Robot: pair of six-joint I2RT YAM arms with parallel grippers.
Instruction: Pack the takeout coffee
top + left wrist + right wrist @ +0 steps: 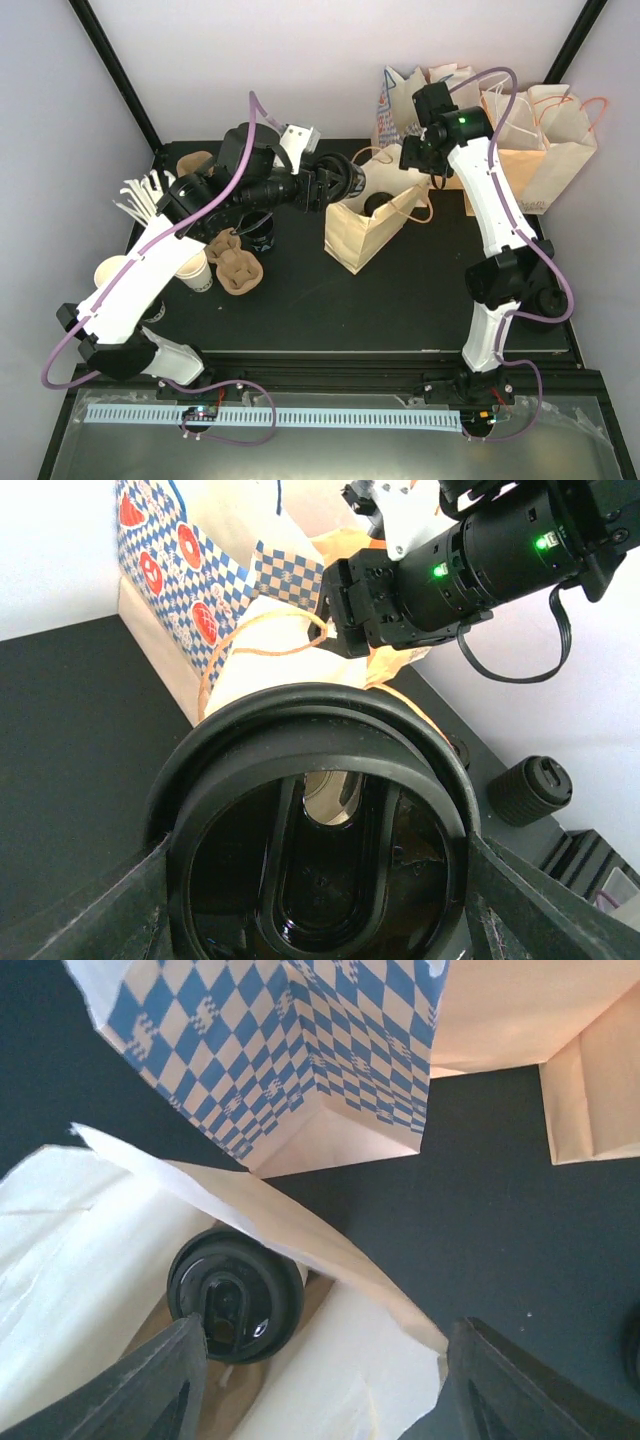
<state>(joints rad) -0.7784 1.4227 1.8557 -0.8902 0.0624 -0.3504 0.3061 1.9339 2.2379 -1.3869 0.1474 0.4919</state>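
Note:
A round black lid (320, 810) fills the left wrist view, and my left gripper (318, 910) is shut on its sides. The cup under that lid is hidden. In the top view this gripper (345, 182) sits at the left rim of the open tan paper bag (360, 235). Inside the bag stands a takeout coffee (235, 1295), black-lidded with a strip of white side showing, also visible from above (378, 203). My right gripper (320, 1395) hangs open over the bag's right rim (300, 1225), holding nothing.
A blue checked bag (398, 100) and tan handled bags (540, 140) stand at the back right. Left of the open bag are a black cup (262, 232), brown cup carriers (235, 265), cream cups (192, 270) and white cutlery (140, 195).

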